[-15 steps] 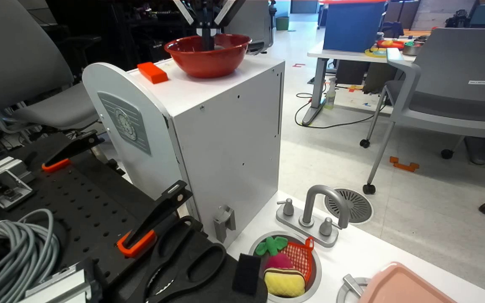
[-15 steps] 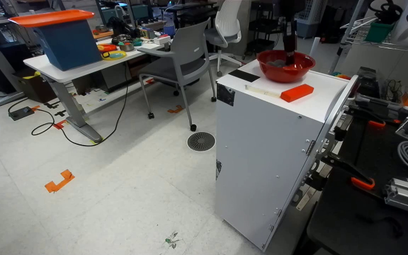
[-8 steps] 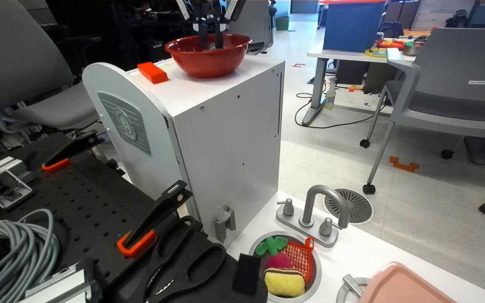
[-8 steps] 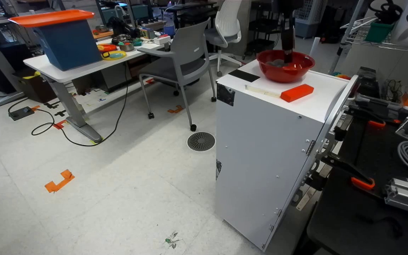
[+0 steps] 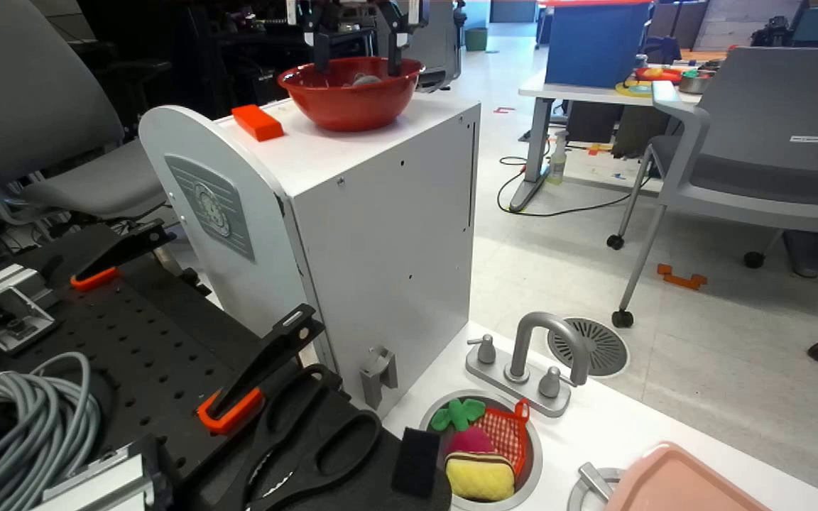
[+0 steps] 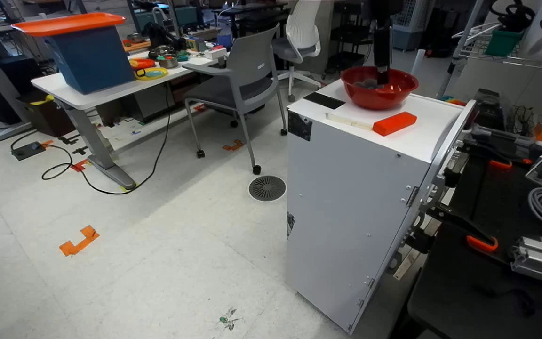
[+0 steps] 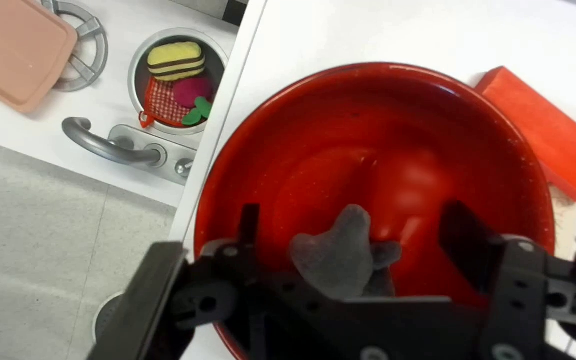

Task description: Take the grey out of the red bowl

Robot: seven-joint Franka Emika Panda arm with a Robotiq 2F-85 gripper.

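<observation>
Down in the red bowl [image 5: 352, 110], a knobbly grey lump [image 7: 338, 255], with a smaller grey knob [image 7: 386, 254] just beside the main mass and a darker grey part [image 7: 382, 284] below in the wrist view; hard to tell whether one piece or several. Lower edge there hidden behind the gripper [image 5: 358, 67]. Black fingers [image 5: 394, 62] parted wide, one to either side of the grey lump, with bare red showing in the gaps and a hold on nothing; tips pointing down at the mouth of the bowl. Red bowl upright on top of a white cabinet [image 5: 388, 206]. On the same top, near the bowl, a red-orange block [image 5: 258, 123] lying flat; in an exterior view, a black rectangle [image 6: 324, 100] and a pale strip [image 6: 350, 121] leading to the block. Lower down, beside the cabinet, a white counter [image 5: 601, 426] with a round basin [image 5: 537, 454] and, bunched inside, a yellow striped plush [image 5: 480, 479], a magenta piece [image 5: 471, 440], a red checked pot holder [image 5: 512, 436] and green leaves [image 5: 457, 414]. Just beside the basin, a grey faucet [image 5: 579, 355]; farther along, a pink board [image 5: 679, 482] partly over a grey spoked ring [image 7: 102, 50]. Near another side of the cabinet, a dark perforated table [image 5: 139, 326] with a coil of grey cable [image 5: 75, 419] and two black clamps [image 5: 263, 362] tipped in orange. Well apart across the floor, in both exterior views, a grey chair [image 6: 252, 61] and a white table [image 6: 78, 98] with a blue bin [image 6: 94, 66] on top.
</observation>
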